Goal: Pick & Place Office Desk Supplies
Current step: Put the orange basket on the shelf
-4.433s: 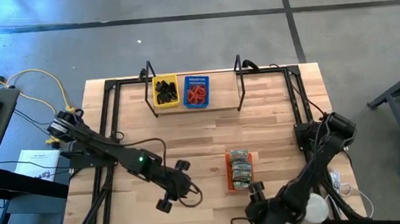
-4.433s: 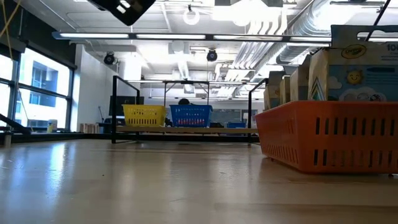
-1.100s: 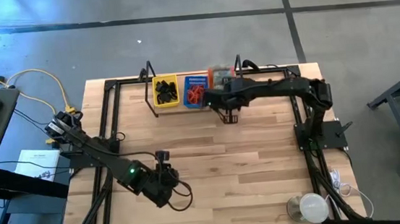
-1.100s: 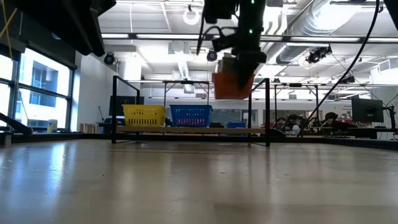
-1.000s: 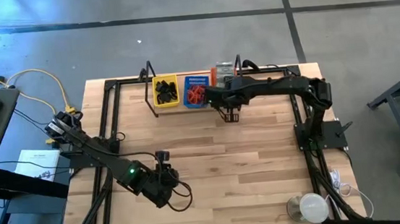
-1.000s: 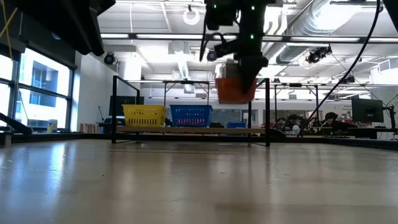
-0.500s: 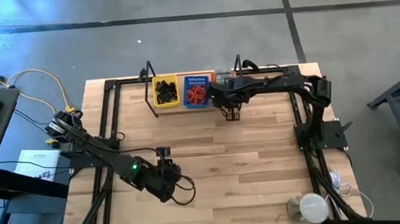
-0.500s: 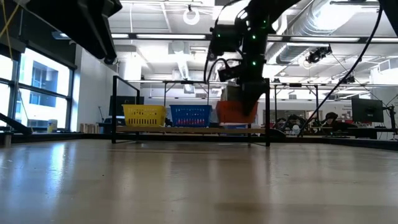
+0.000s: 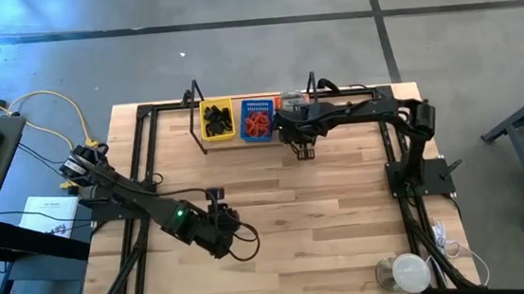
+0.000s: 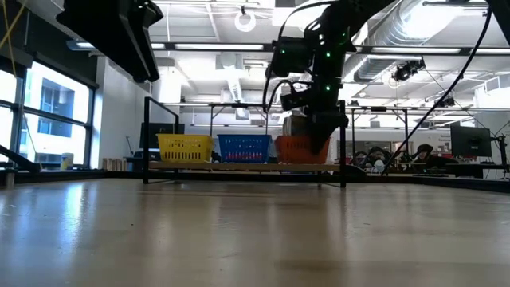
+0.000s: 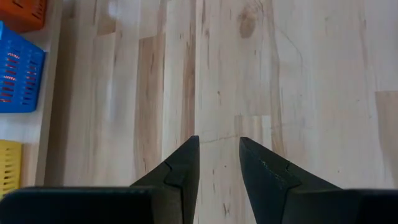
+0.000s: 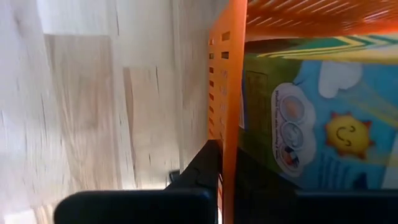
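Observation:
My right gripper is shut on an orange tray that holds crayon boxes. It is at the far rack, just right of the blue tray of red loops and the yellow tray of black clips. The arm hides most of the orange tray in the high view. My left gripper stands open over bare wood in the table's near-left middle, with nothing between its fingers. My right gripper holds the orange tray by a slotted wall, one finger outside it and one inside. The fingers slant down from above. The tray sits level with its bottom at the rack shelf's height; whether it rests there, I cannot tell.
A black metal rack frames the shelf with the trays at the far edge. Black rails run along the table's left and right sides. A round white object sits at the near right corner. Bare wood lies between.
My right gripper has come down with the orange tray, from above the rack to shelf height beside the blue tray; the tray stays level. My left gripper has swung a little toward the table's far side, still open.

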